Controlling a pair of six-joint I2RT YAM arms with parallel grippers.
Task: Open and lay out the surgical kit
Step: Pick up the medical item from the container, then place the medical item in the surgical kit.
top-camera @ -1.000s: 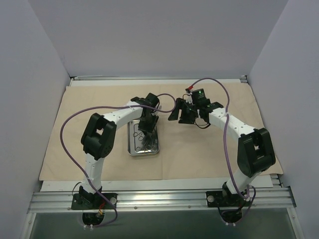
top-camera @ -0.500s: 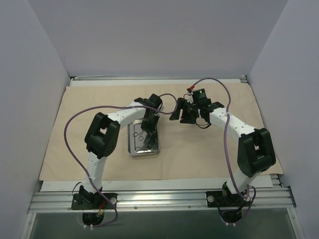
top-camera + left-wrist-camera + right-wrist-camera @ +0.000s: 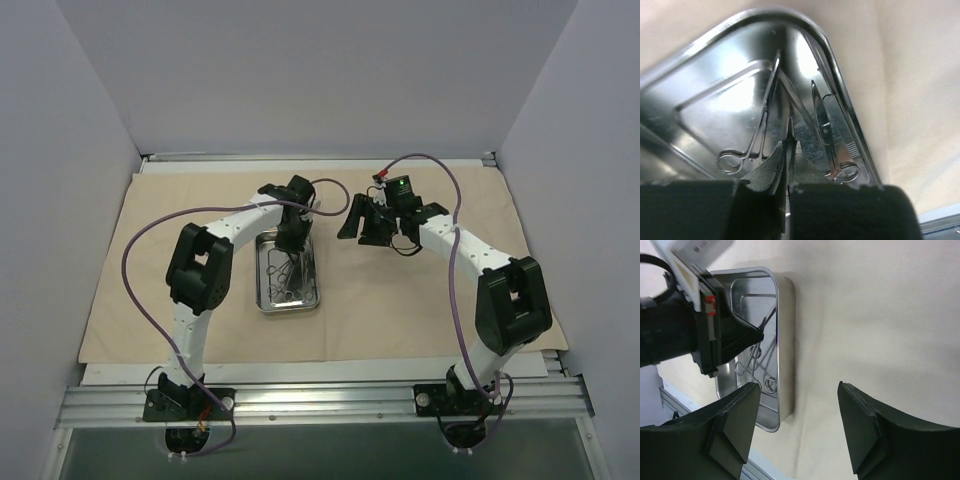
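The beige cloth wrap [image 3: 420,300] lies spread flat on the table. On it stands the shiny steel tray [image 3: 312,301], with several ring-handled instruments [image 3: 284,280] inside. My left gripper [image 3: 293,240] hangs over the tray's far end. In the left wrist view its fingers [image 3: 771,167] are shut, and a thin forceps shank [image 3: 789,131] sticks out between them. A ring-handled forceps [image 3: 762,125] and scissors [image 3: 827,135] lie on the tray floor. My right gripper [image 3: 360,232] stands open above the cloth, right of the tray [image 3: 777,315], with nothing between its fingers [image 3: 799,385].
Grey walls close in the cloth on the left, back and right. A metal rail [image 3: 320,400] carrying both arm bases runs along the near edge. Purple cables [image 3: 135,290] loop out from both arms.
My left gripper has closed inside the tray and drawn slightly toward the tray's far end. The instruments in the tray have shifted a little. The right arm has stayed put.
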